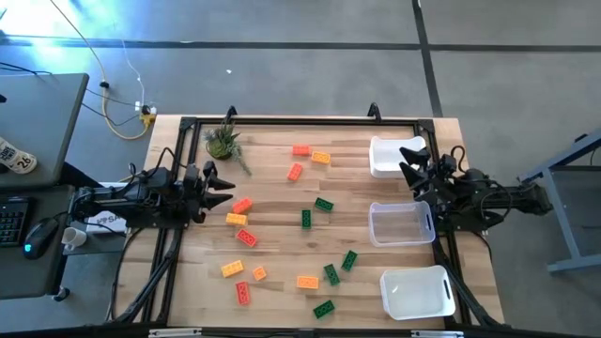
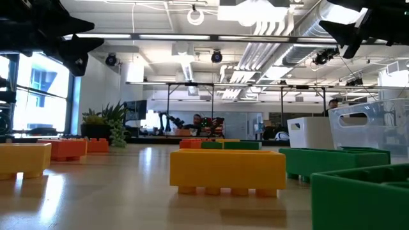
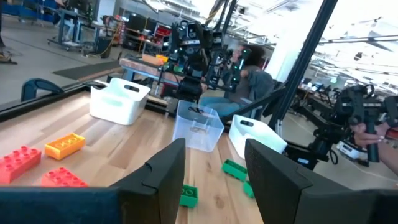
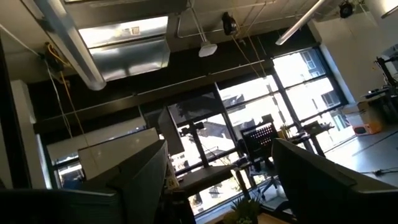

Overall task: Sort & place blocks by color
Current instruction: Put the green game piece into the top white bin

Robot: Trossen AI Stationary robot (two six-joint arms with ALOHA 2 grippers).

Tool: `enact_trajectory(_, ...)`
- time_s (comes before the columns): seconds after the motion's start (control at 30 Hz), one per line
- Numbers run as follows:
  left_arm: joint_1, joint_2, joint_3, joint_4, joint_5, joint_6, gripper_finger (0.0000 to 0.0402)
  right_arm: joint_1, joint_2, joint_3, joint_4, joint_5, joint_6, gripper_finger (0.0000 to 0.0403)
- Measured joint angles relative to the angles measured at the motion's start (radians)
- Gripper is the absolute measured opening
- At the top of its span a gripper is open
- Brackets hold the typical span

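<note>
**Blocks lying loose on the bench, both grippers waiting at the edges**

The blocks (image 1: 282, 225) are sitting scattered across the middle of the bench (image 1: 272, 291), none of them in a bin. Red-orange and yellow-orange ones are lying toward the left half and near the far edge; the green ones (image 1: 324, 204) are gathering toward the centre and the near right. All are resting flat on the wood, mostly apart from one another.

Three white bins are standing in a row along the right edge: a far bin (image 1: 392, 157), a clear middle bin (image 1: 401, 224) and a near bin (image 1: 418, 292). A small potted plant (image 1: 223, 142) is sitting by the far left corner.

The left gripper (image 1: 225, 188) is hovering at the left edge, above the wood and just beside the nearest red-orange block (image 1: 242, 204), fingers (image 3: 163, 177) standing partly open and holding nothing. The right gripper (image 1: 413, 161) is hanging over the right edge by the far bin, tilted upward, fingers (image 4: 140, 168) spread wide and empty.
</note>
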Motion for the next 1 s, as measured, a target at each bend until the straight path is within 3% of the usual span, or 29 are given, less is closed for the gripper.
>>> enact_trajectory(0.37,0.000,0.000,0.000,0.000,0.001,-0.044,0.0156,0.000,0.005,0.035,0.038,0.051,-0.021,0.0279)
enact_trajectory(0.7,0.000,0.000,0.000,0.000,0.001,-0.045,0.0156,0.000,0.185,0.371,-0.458,0.079,0.052,0.0279)
enact_trajectory(1.0,0.000,0.000,0.000,-0.016,0.000,-0.045,0.0156,0.000,0.477,0.578,-0.685,0.079,0.133,0.0279)
